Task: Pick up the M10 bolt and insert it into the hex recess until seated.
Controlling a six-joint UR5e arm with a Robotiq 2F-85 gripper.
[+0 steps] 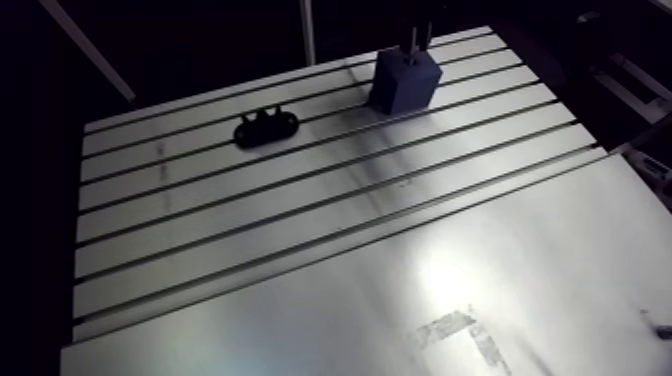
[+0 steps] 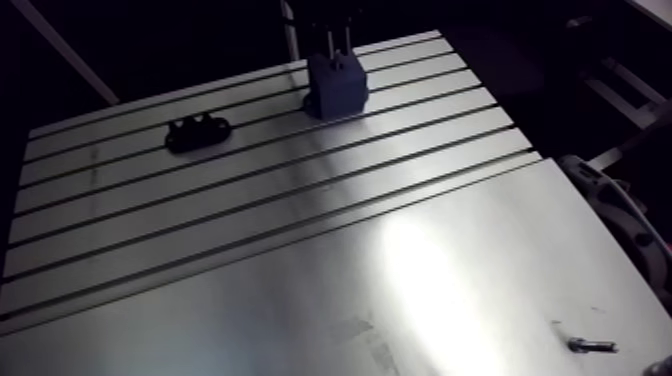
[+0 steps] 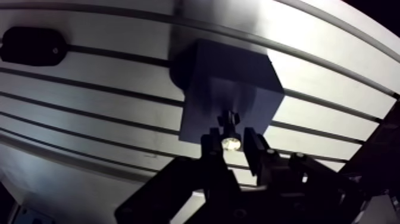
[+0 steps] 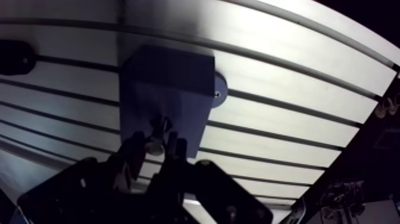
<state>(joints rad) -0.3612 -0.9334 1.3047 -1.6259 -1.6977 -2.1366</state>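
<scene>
The two-finger gripper (image 3: 231, 148) is closed tight on the shiny steel M10 bolt (image 3: 230, 142) near its head, above the dark-blue square block (image 1: 405, 82). A black oval fixture (image 1: 265, 127) lies at nine o'clock. The bolt looks rigid, smooth and slip-prone, and is best gripped across its head.

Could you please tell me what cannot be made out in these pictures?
Hex recess: wrist view, hidden by the bolt and fingers over the blue block; seating unclear.
Gripper: arm view, cut by the top edge.
Small metal piece: arm view, too small to identify.
Black part: both views, too dark for detail.
</scene>
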